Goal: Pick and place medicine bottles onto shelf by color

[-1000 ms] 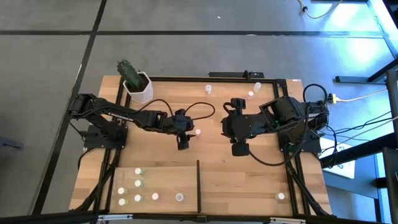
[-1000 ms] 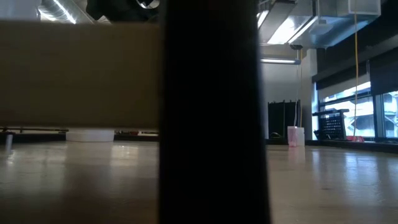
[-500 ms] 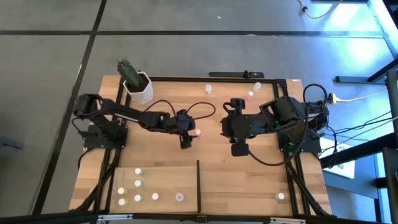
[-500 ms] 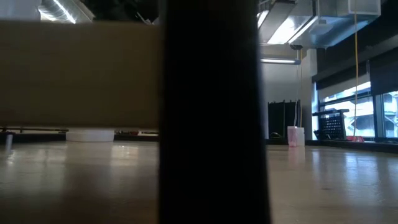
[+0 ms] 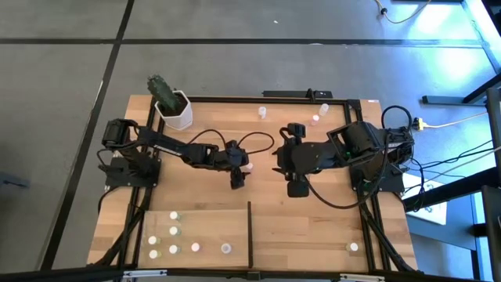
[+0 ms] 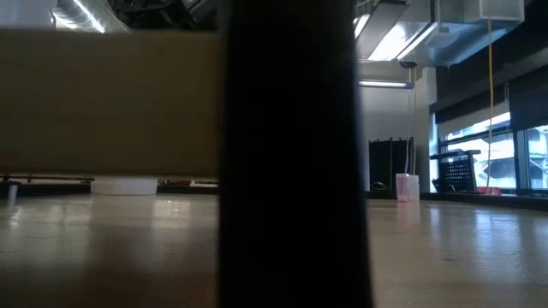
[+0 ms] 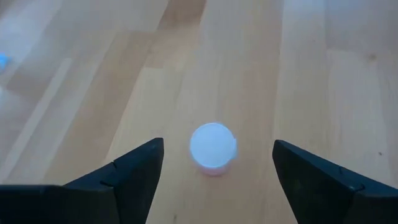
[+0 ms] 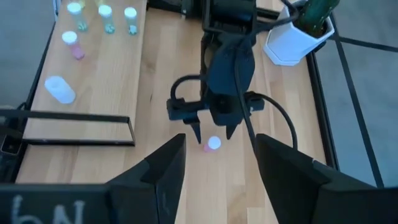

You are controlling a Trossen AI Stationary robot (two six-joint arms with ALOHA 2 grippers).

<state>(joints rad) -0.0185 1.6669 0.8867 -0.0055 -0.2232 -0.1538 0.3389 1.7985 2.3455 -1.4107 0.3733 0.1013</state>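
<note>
Shelf [image 5: 211,223] carries seven bottles; left tool [image 7: 214,165] straddles one pink bottle [image 7: 213,148].

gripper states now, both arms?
Left gripper: open, empty, fingers either side of a pink bottle on the table.
Right gripper: open, empty, mid-table.
</note>
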